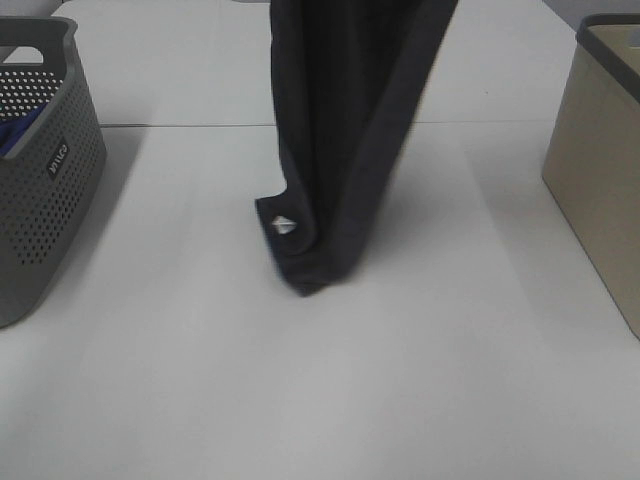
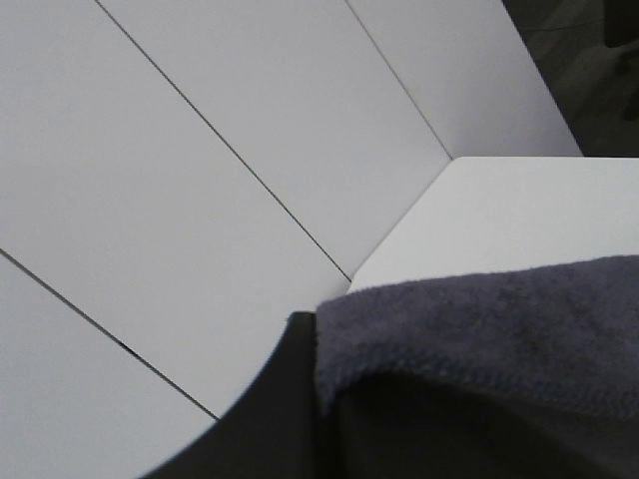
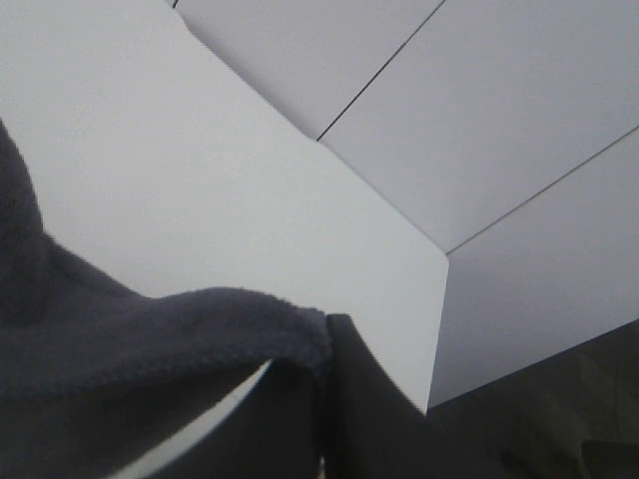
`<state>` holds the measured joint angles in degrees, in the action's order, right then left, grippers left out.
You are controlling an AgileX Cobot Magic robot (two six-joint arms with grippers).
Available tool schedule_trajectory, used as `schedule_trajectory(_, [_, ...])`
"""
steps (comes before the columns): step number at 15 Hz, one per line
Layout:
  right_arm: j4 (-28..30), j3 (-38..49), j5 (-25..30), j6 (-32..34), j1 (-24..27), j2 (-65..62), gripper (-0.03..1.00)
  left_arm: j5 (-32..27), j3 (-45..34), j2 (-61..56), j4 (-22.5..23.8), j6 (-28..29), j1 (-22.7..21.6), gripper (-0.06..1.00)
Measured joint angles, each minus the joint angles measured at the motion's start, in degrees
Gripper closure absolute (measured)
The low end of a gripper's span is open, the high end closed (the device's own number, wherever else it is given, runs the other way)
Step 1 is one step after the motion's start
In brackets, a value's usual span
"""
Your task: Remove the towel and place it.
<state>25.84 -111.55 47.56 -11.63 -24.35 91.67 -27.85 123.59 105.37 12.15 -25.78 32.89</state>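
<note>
Tabletop [image 1: 200, 380]: white, matte, built of panels, with one thin seam running across the far part. The wrist views show more white panels with dark seam lines, and a dark floor [image 2: 579, 70] past the table edge.

Towel [image 1: 340, 130]: dark charcoal-grey terry, hanging lengthwise from above the top of the high view, over the middle of the table. It is gathered into a narrow folded strip, wider at the top and tapering down. Its lower fold hangs above the table just left of centre. Looped pile and a stitched hem show close up in both wrist views.

Beige basket [image 1: 600, 180]: plain walls, dark rim, on the table at the right edge, well apart from the towel.

Grey basket [image 1: 40, 170]: perforated walls, handle slot, small logo plate, on the table at the left edge, well apart from the towel. Blue cloth [image 1: 12, 135] shows inside it.

Left gripper [image 2: 285, 389]: one dark finger visible, towel edge lying against it. Spread or pinching: cannot tell.

Right gripper [image 3: 349, 399]: same, one dark finger with the towel edge draped onto it. Cannot tell.

White tag [image 1: 283, 226]: small, near the towel's lower left edge.
</note>
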Motion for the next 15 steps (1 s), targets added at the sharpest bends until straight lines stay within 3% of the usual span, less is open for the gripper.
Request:
schedule_trajectory(5, [1.8, -0.3, -10.3, 2.9, 0.0, 0.9, 0.96, 4.2, 0.0, 0.1, 0.0, 0.0, -1.9, 0.94])
schedule_trajectory(10, [6.8, -0.3, -24.2, 4.1, 0.0, 1.5, 0.96, 20.4, 0.1, 2.0, 1.3, -0.1, -2.9, 0.94])
schedule_trajectory(15, [10.8, -0.3, -28.2, 4.4, 0.0, 2.9, 0.96, 23.0, 0.1, 3.3, 1.9, -0.2, -3.4, 0.94])
